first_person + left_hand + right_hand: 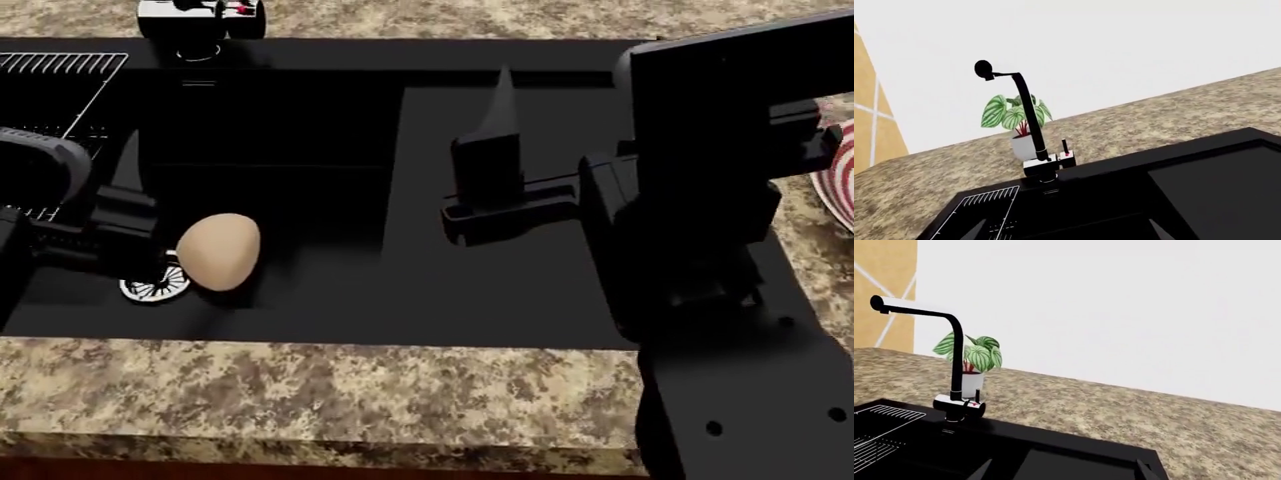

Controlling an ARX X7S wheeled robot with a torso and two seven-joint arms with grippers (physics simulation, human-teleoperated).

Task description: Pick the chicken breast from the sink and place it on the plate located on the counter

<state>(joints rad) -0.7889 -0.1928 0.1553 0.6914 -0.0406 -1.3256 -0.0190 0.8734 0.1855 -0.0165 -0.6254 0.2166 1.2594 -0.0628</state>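
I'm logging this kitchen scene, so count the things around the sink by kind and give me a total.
Chicken breast: 1
Plate: 1
Sink: 1
Faucet: 1
Potted plant: 1
Wire rack: 1
Total: 6

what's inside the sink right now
The chicken breast lies in the sink, partly covering the drain. A wire rack sits at the back; the left arm hides more.

Even flat lighting, sharp renders, faint shadows.

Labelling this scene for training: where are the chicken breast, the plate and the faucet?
chicken breast [219, 251], head view, middle of its rounded body.
plate [841, 175], head view, red-ringed rim at the picture's right edge.
faucet [956, 360], right wrist view, upright black neck.
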